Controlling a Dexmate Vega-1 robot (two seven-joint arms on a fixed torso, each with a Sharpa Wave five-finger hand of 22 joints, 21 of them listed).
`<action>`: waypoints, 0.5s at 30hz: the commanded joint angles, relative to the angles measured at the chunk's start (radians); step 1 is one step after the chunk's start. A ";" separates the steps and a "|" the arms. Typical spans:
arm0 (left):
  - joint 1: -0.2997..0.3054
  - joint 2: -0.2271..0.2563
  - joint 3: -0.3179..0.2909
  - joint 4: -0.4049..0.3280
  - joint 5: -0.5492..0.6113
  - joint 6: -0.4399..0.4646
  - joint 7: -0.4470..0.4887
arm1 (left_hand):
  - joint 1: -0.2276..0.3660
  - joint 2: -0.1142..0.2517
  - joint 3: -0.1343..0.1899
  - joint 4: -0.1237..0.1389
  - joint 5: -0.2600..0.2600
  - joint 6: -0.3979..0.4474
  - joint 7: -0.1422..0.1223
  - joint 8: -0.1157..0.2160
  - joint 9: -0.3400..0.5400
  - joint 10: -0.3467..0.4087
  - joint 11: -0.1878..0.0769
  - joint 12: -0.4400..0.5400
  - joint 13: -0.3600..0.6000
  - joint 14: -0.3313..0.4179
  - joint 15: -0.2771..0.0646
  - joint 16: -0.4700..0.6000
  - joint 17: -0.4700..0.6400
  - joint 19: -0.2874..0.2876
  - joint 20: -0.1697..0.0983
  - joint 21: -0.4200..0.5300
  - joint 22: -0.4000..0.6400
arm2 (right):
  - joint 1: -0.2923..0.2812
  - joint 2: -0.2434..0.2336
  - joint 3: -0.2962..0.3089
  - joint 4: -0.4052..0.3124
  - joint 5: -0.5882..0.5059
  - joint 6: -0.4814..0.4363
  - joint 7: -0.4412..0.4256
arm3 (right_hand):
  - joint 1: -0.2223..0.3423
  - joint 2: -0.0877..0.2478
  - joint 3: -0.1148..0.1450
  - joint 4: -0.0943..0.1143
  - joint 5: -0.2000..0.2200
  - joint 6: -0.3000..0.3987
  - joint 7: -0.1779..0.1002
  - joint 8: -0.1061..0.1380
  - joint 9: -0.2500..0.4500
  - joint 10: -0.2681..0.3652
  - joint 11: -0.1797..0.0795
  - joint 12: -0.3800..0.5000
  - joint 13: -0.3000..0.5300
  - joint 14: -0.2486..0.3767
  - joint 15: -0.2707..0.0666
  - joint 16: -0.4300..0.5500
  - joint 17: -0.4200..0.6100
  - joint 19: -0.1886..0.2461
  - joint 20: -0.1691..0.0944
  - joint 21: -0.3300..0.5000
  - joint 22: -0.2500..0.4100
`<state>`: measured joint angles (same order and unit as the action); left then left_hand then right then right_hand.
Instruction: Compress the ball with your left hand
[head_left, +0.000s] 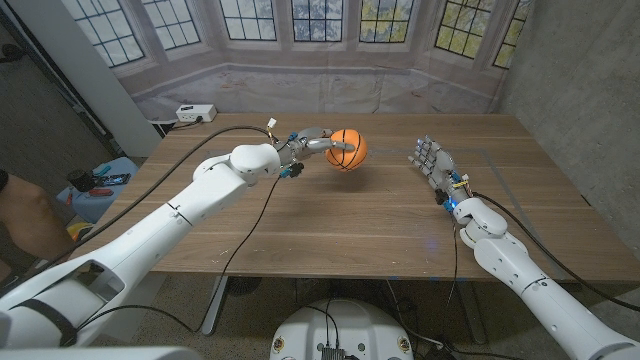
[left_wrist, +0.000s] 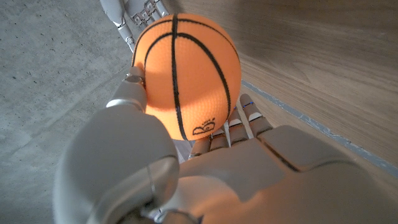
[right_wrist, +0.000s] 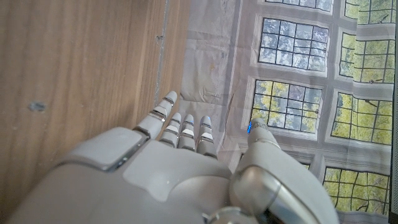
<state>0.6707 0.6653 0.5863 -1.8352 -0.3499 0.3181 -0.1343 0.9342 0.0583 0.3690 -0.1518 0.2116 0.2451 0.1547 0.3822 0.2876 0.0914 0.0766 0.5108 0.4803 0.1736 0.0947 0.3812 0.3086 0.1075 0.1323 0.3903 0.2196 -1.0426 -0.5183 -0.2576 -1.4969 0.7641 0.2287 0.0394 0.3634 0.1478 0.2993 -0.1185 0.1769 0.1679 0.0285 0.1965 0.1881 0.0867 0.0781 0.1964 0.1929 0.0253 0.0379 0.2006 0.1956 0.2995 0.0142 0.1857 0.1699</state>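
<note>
Fingers (left_wrist: 134, 84) of the left hand (head_left: 300, 145) wrap an orange ball (head_left: 347, 149), the thumb on one side and the remaining fingers behind and beneath it, so the ball is held raised over the far middle of the wooden counter (head_left: 330, 225). Seen from the left wrist, the ball (left_wrist: 186, 74) is a miniature basketball: round, pebbled in texture, crossed by black seams, with a small printed mark near the palm. Its matte, dimpled skin suggests light foam or soft rubber, likely to yield under pressure, spring back, and resist slipping. Squeezing across its widest part, thumb opposing fingers, appears most effective. The right hand (head_left: 434, 162) holds nothing, fingers extended and slightly apart, near the counter's right side, well apart from the ball.
</note>
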 joint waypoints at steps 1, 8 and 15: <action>0.006 -0.044 -0.017 0.066 -0.104 -0.042 0.001 | 0.003 0.016 -0.004 -0.001 0.006 0.023 -0.010 0.008 0.004 0.005 -0.004 0.009 0.006 0.008 -0.003 0.007 0.003 0.009 -0.007 0.013 0.002 | -0.011 -0.004 -0.002 -0.008 -0.010 0.003 -0.010 | -0.004 -0.001 -0.003 -0.004 0.001 0.006 0.000 0.000 0.003 -0.002 0.005 0.005 0.006 0.000 0.003 0.005 0.003 0.003 0.011 0.008 0.002; 0.021 -0.083 -0.044 0.119 -0.203 -0.078 -0.021 | 0.008 0.014 -0.008 -0.005 0.008 0.039 -0.016 0.013 0.007 0.017 -0.011 0.014 0.008 0.021 -0.013 0.014 0.004 0.020 -0.013 0.019 0.002 | -0.020 -0.012 -0.002 -0.020 -0.020 0.006 -0.017 | -0.004 -0.001 -0.003 -0.004 0.001 0.007 0.001 0.000 0.003 -0.001 0.004 0.006 0.006 -0.001 0.004 0.005 0.003 0.003 0.011 0.008 0.002; 0.026 -0.109 -0.056 0.166 -0.282 -0.097 -0.055 | 0.005 0.016 -0.013 -0.001 0.009 0.031 -0.019 0.009 0.009 0.003 -0.013 0.009 0.010 0.012 -0.013 0.012 0.007 0.013 -0.018 0.018 0.001 | -0.025 -0.023 -0.005 -0.031 -0.036 0.004 -0.024 | -0.004 -0.001 -0.003 -0.004 0.000 0.009 0.000 0.000 0.003 -0.002 0.006 0.005 0.006 0.000 0.005 0.005 0.003 0.003 0.012 0.008 0.002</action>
<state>0.6836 0.6062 0.5567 -1.7498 -0.5164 0.2544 -0.1521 0.9385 0.0649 0.3608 -0.1517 0.2119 0.2650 0.1499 0.3890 0.2961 0.1034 0.0673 0.5218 0.4851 0.1860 0.0822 0.3885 0.3136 0.1182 0.1215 0.4033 0.2182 -1.0587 -0.5286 -0.2590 -1.5129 0.7501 0.2295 0.0279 0.3634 0.1478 0.2993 -0.1185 0.1769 0.1679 0.0285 0.1965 0.1881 0.0868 0.0781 0.1964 0.1928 0.0253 0.0378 0.2006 0.1957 0.3009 0.0237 0.1857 0.1699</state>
